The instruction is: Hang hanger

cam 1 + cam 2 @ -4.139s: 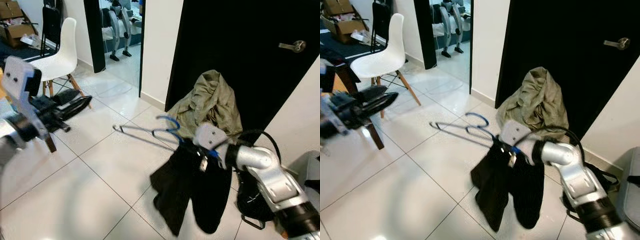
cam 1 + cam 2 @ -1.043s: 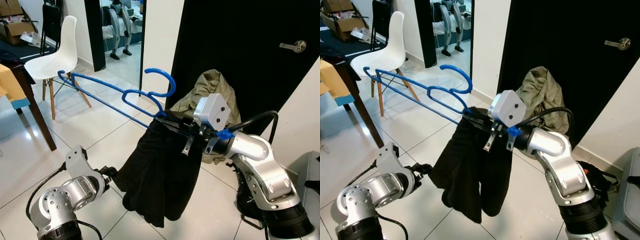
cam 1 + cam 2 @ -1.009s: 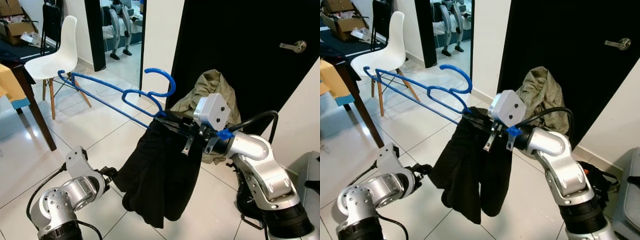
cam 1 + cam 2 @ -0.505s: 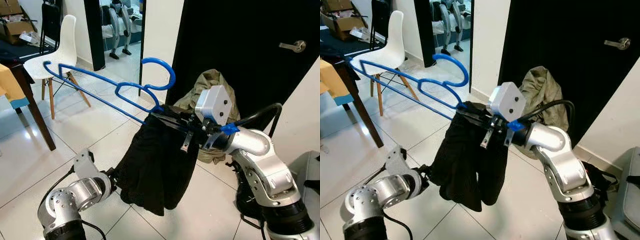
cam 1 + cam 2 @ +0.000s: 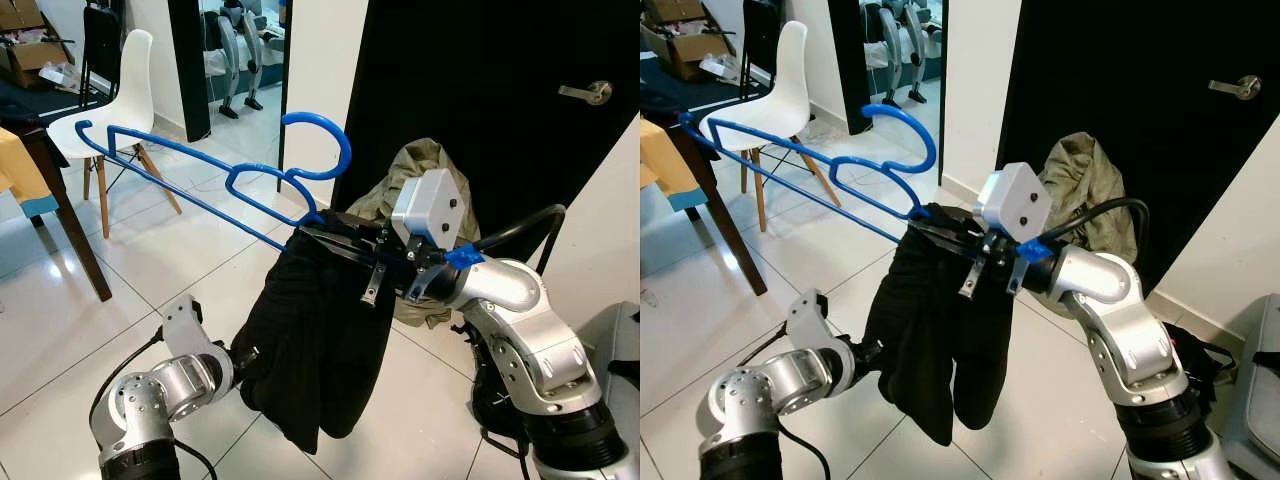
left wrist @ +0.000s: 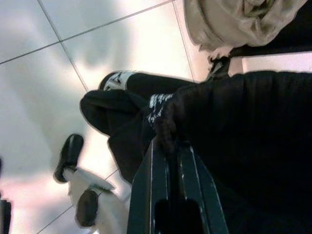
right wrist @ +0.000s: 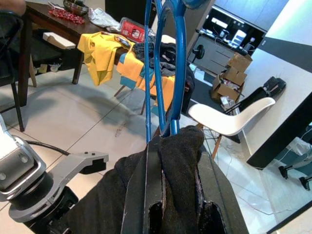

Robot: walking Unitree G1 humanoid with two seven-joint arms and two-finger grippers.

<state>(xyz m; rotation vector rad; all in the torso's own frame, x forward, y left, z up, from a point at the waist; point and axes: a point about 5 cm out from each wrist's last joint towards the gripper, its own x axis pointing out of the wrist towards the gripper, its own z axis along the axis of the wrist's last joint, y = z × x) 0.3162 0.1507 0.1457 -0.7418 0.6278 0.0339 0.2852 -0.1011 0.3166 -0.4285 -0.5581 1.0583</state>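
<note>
In front of the robot, the right gripper (image 5: 385, 262) is clamped on the blue hanger (image 5: 215, 170), whose long axis runs out to the left, hook up. The left gripper (image 5: 243, 358) pinches the draped black garment (image 5: 315, 345) below.

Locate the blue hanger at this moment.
In the left eye view the blue hanger is held up mid-frame by the right claw, with black trousers draped over it, left of the black door.
</note>
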